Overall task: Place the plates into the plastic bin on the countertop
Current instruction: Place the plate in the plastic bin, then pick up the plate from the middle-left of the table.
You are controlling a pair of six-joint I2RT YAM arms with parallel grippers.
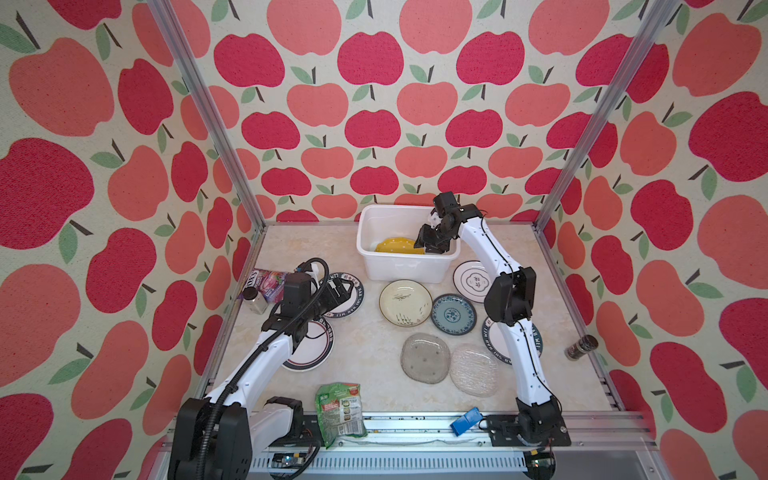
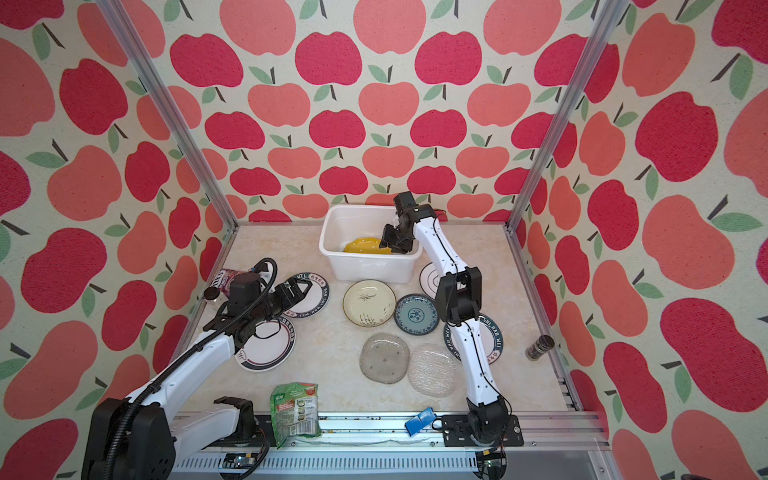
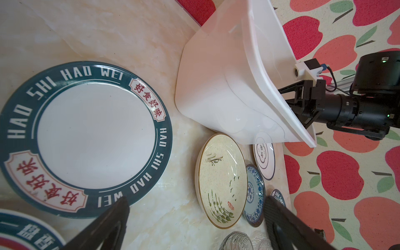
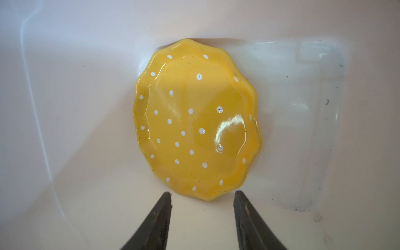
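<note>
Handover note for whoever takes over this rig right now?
Right gripper: open, empty, in the plastic bin, jaws short of the yellow plate.
Left gripper: open, empty, over a lettered plate edge.
Done: yellow plate lies in the bin.
Left: eight plates on the countertop: that lettered one, second lettered plate, third lettered plate, white thin-rimmed, cream, blue, grey glass, clear glass.

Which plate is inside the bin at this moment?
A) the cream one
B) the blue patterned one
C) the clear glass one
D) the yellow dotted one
D: the yellow plate lies inside the bin, just ahead of the open right hand.
</note>
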